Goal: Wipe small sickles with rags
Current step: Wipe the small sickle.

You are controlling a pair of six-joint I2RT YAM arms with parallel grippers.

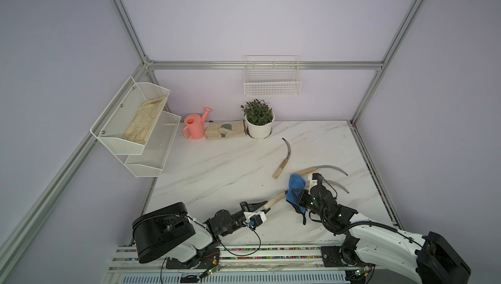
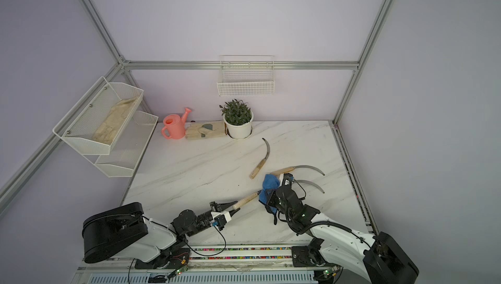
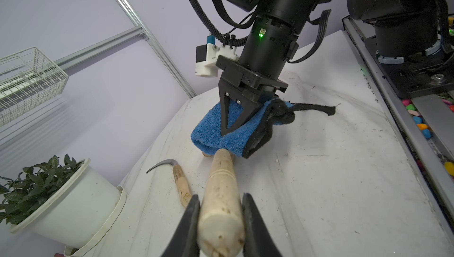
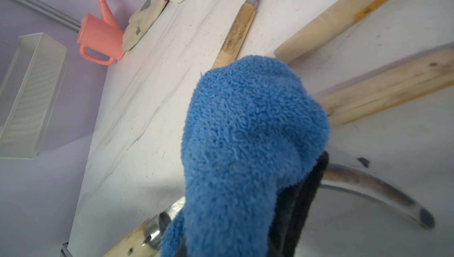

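My left gripper is shut on the butt of a small sickle's pale wooden handle, near the table's front. The blue fluffy rag is draped over that sickle just past its metal collar, and my right gripper is shut on it from above. The curved blade comes out from under the rag. Three more sickles lie on the table: one alone and two side by side behind my right arm.
At the back of the marble table stand a pink watering can, beige work gloves and a potted plant. A white wire basket hangs on the back wall. A two-tier mesh shelf is mounted at the left.
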